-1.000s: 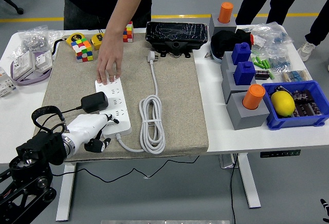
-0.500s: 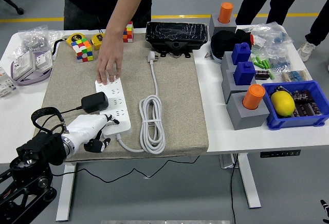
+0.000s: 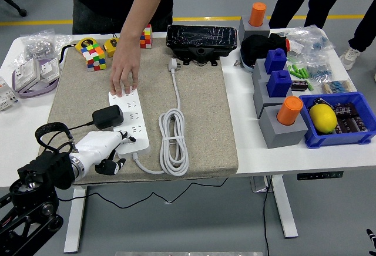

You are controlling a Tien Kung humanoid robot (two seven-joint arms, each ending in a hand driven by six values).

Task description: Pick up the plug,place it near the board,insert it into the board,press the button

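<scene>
A white power strip [image 3: 136, 111] lies lengthwise on the beige mat [image 3: 202, 109]. A black plug adapter [image 3: 108, 116] sits on the strip's left side, its black cord trailing left. My left hand [image 3: 110, 149] is at the strip's near end, just below the adapter. One finger reaches onto the strip; the others are curled and hold nothing. A person's hand [image 3: 125, 73] presses down on the strip's far end. My right hand is out of view.
The strip's white cable [image 3: 174, 140] lies coiled to its right, its white plug [image 3: 173, 64] further back. Colour cubes [image 3: 95, 55], a black case [image 3: 202, 40], grey blocks with orange and blue pegs [image 3: 284, 121] and a blue bin [image 3: 346, 137] stand around.
</scene>
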